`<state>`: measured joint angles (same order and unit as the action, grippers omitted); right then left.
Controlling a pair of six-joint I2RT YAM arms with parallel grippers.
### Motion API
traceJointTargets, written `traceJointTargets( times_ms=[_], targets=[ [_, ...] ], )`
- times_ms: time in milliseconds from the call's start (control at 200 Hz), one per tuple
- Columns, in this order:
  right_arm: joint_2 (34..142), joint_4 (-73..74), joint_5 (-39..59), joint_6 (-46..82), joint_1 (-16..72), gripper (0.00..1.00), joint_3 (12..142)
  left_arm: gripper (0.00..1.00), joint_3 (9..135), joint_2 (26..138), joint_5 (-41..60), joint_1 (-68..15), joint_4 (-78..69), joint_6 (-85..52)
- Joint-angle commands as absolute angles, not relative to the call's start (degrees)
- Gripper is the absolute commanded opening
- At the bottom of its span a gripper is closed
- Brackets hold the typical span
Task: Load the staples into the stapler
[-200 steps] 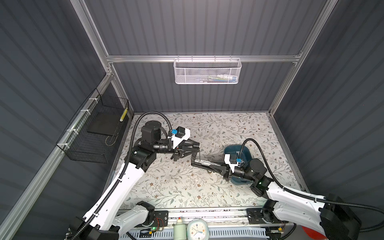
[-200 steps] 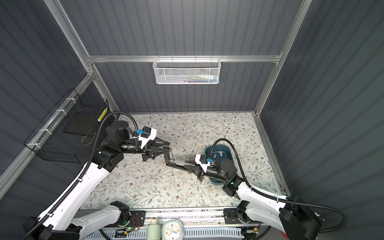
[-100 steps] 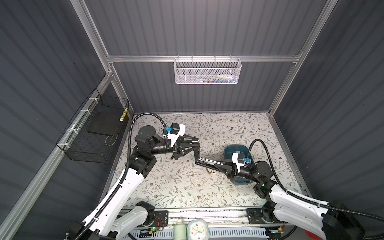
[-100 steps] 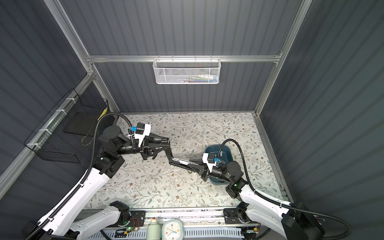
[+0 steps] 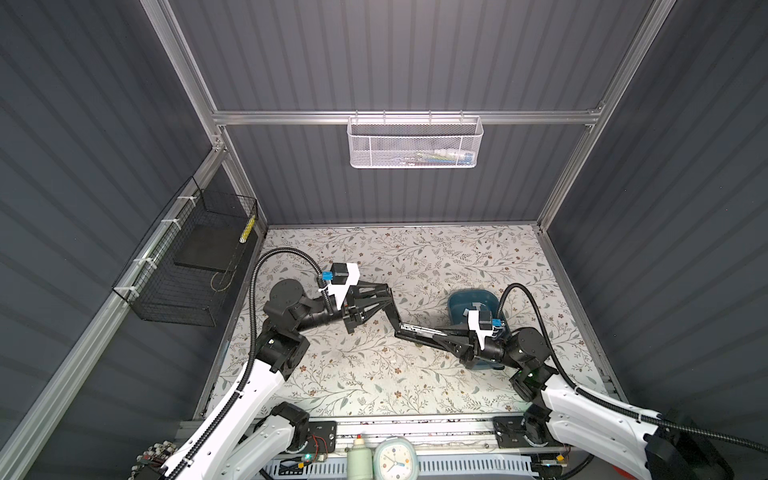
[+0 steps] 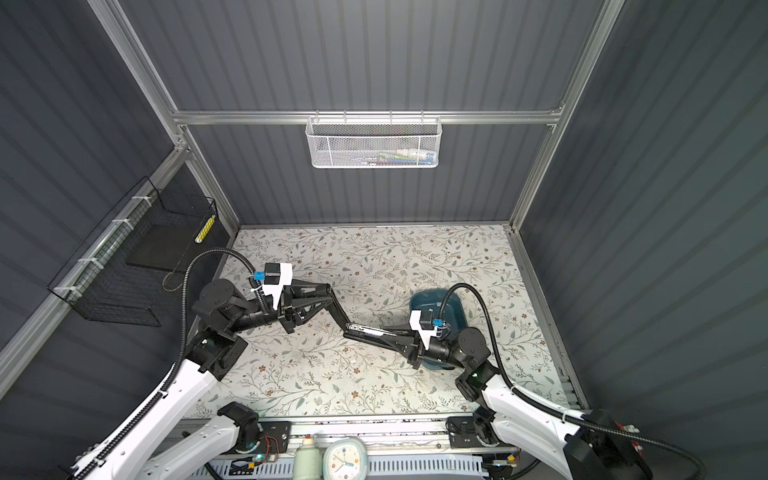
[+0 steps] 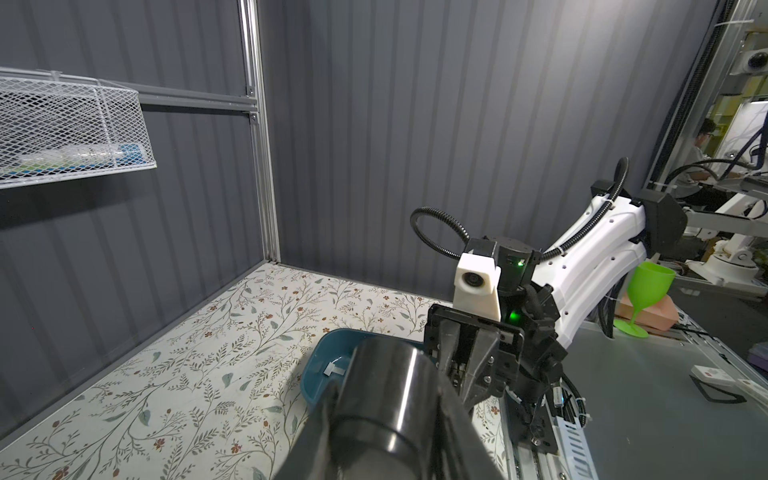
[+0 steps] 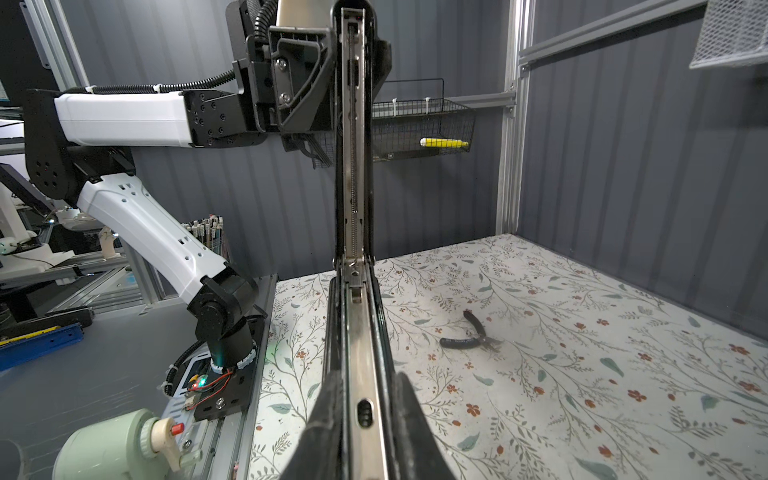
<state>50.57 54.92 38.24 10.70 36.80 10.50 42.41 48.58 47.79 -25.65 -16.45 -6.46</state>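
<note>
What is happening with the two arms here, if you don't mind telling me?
The two arms hold a black stapler between them, hinged wide open. The left end effector is shut on its top cover and the right end effector on its base, so the metal magazine channel is exposed. A strip of the staples lies in the blue tray by the right arm; none is loaded yet.

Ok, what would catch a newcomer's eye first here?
The stapler, hinged open, held over the middle of the table: left pincer on its lid, right pincer on the channel. A blue tray with staples sits at the right; pliers lie loose nearby.
</note>
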Motion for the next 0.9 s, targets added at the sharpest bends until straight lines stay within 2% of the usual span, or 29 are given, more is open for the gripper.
traceJointTargets(
  times_ms=[0,45,185,350,460,475,485,500,585,720,891],
  targets=[
    [48.0,60.1,27.3,15.2,35.1,0.0,11.3,0.11,39.3,48.5,39.5,-23.8,-22.1,-3.1],
    [47.4,60.0,26.8,15.2,35.0,0.0,11.2,0.18,38.4,48.8,39.8,-23.7,-23.2,-3.5],
    [45.5,57.1,25.7,13.1,35.0,0.0,11.3,0.53,35.8,48.7,34.8,-23.8,-24.4,-5.8],
    [43.2,53.0,24.8,11.2,35.1,0.0,12.0,0.75,33.4,47.3,23.0,-23.8,-24.5,-9.4],
    [42.9,49.5,23.8,9.7,35.3,0.0,13.0,0.85,35.5,48.1,19.3,-23.8,-19.8,-8.7],
    [42.9,48.9,23.7,9.4,35.4,0.0,13.3,0.88,35.8,48.2,17.4,-23.8,-19.2,-8.6],
    [43.0,48.5,23.5,9.3,35.6,0.0,13.4,0.96,35.9,48.3,16.8,-23.8,-18.8,-8.5],
    [43.0,48.0,23.2,9.0,35.7,0.0,13.6,0.99,36.2,48.4,16.2,-23.8,-18.4,-8.6],
    [43.0,45.9,19.9,6.9,38.0,0.0,14.2,1.0,36.0,48.4,12.0,-23.8,-18.5,-10.6],
    [43.0,40.5,5.5,2.9,44.4,0.0,16.1,1.0,35.0,48.4,4.5,-23.7,-18.4,-14.7],
    [46.5,38.6,-9.0,0.9,51.8,0.0,18.5,1.0,34.9,48.1,-8.1,-23.8,-10.4,-19.2]
  ],
)
